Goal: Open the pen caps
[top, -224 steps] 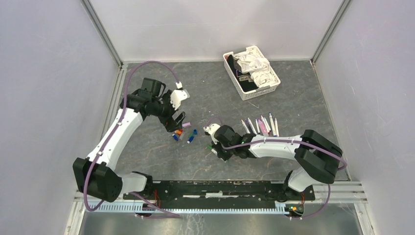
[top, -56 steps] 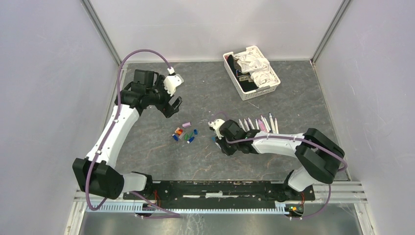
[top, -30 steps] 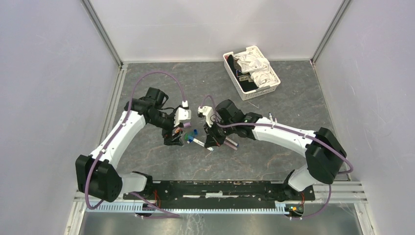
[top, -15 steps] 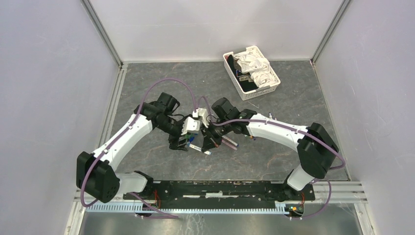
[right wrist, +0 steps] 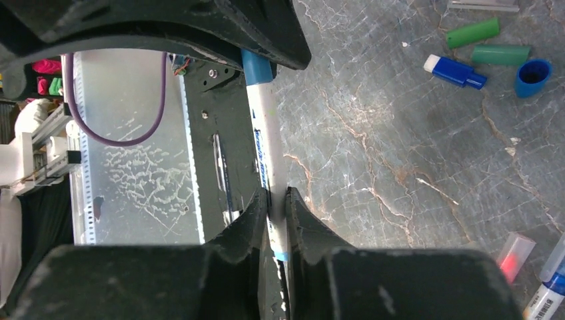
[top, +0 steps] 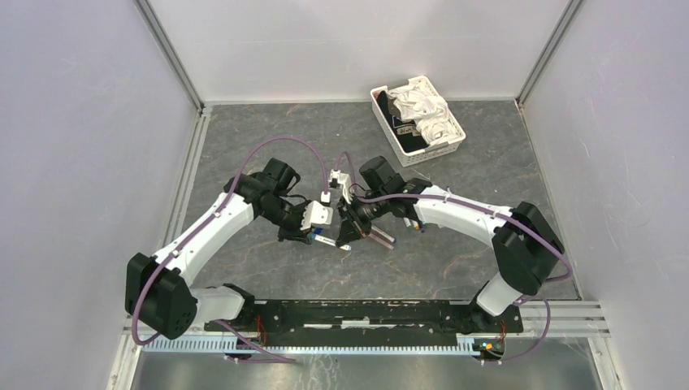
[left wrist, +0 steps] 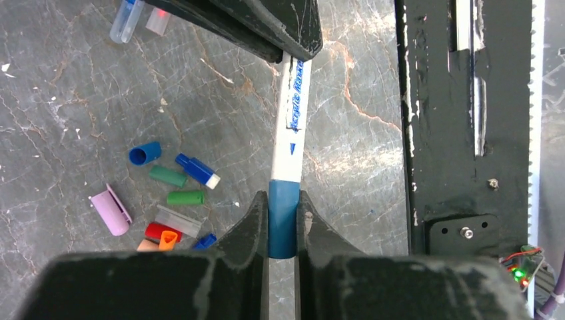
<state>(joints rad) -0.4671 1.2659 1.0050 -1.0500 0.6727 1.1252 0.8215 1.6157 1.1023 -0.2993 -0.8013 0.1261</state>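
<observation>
One white pen (left wrist: 293, 127) hangs between both grippers over the grey table. In the left wrist view, my left gripper (left wrist: 282, 220) is shut on its blue pen cap (left wrist: 282, 207). In the right wrist view, my right gripper (right wrist: 275, 213) is shut on the white barrel (right wrist: 264, 153), with the blue cap (right wrist: 254, 67) at the far end. From the top view, the two grippers meet at the pen (top: 329, 240) in the middle of the table. Several loose caps lie beside it: blue (left wrist: 144, 154), green (left wrist: 185, 197), pink (left wrist: 110, 212), red (left wrist: 160, 231).
A white basket (top: 418, 119) of cloth stands at the back right. More pens lie by the right gripper (top: 382, 238), and one shows at the corner of the right wrist view (right wrist: 546, 293). The black base rail (top: 366, 313) runs along the near edge.
My left arm swung right to the pen held by the right gripper, and its jaws went from open to shut on the blue cap. The right gripper took hold of the pen.
</observation>
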